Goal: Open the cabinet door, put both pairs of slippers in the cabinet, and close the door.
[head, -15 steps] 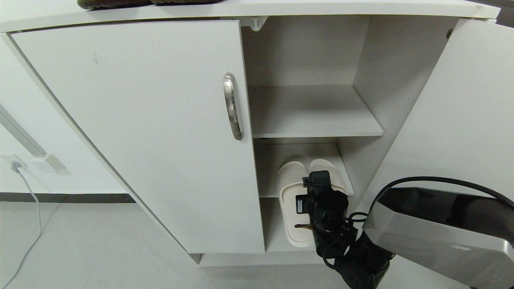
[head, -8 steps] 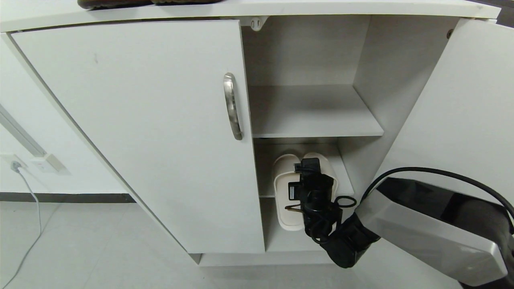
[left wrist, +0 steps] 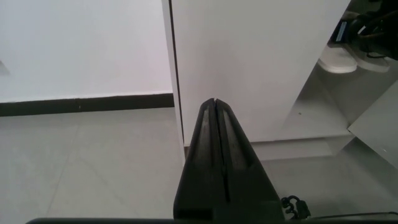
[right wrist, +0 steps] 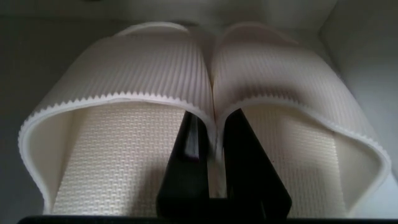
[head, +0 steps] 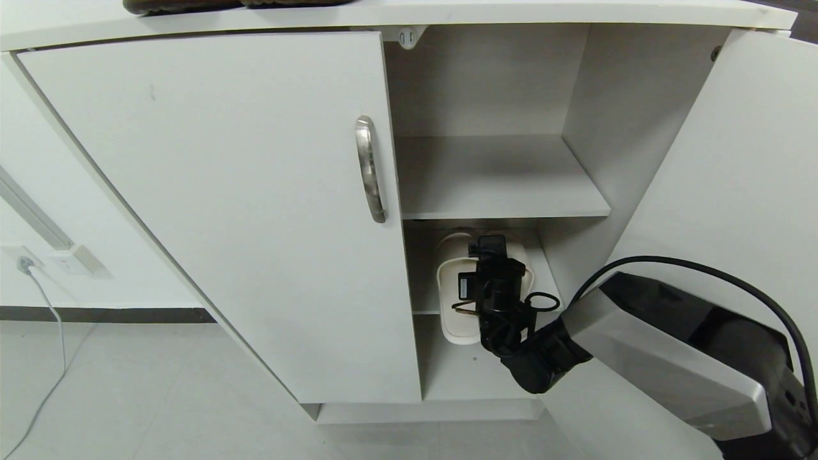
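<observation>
Clamping white slippers (head: 450, 300) inside cabinet (head: 498, 182), right tool (head: 490, 246) outstretched.

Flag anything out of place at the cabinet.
A dark pair, likely slippers, lies on the cabinet top, not inside. The white slippers, pinched by the right tool, overhang the front edge of the lower shelf.

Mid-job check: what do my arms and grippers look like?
The right arm has a silver-grey and glossy black shell with a black cable looping over it. The right gripper has two flat black fingers; the left gripper is black and wedge-shaped.
</observation>
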Controlling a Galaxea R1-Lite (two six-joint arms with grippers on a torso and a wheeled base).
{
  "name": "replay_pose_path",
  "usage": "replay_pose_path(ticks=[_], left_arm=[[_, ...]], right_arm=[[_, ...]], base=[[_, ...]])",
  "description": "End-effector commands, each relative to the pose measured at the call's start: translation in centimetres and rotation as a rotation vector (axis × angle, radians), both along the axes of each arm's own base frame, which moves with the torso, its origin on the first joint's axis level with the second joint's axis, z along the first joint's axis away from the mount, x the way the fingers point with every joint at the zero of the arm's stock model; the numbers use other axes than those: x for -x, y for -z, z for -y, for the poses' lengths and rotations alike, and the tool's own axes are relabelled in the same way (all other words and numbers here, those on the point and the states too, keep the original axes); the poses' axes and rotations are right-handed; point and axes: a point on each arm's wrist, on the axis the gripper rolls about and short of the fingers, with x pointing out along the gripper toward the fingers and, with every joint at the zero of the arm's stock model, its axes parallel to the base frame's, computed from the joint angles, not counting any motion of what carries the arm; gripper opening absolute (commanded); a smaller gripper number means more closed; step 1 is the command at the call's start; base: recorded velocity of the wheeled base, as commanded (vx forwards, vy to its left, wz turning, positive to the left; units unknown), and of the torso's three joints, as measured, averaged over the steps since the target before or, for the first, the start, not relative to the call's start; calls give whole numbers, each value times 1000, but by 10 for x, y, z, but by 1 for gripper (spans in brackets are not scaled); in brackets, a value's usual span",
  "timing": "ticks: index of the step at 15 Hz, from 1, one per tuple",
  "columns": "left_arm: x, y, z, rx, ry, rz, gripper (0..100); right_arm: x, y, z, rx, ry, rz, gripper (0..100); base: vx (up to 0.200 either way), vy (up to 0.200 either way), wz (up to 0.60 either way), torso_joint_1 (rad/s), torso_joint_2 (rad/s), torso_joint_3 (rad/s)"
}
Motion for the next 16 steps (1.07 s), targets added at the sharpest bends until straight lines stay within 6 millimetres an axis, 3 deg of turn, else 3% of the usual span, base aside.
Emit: replay_pose_path(ticks=[1,8,16], left_arm=[[0,0,0,0,-2,-3,0],[0,0,0,0,-2,-3,0],[0,0,0,2,-2,-3,0]], right_arm=[[-7,-6,1,-8,9,10,0],[-22,-17,-2,1,9,-1,0],[-30,-8,0,6,20,-8,0]], base=[[0,0,0,0,0,0],[0,0,0,0,0,0],[0,0,0,0,0,0]])
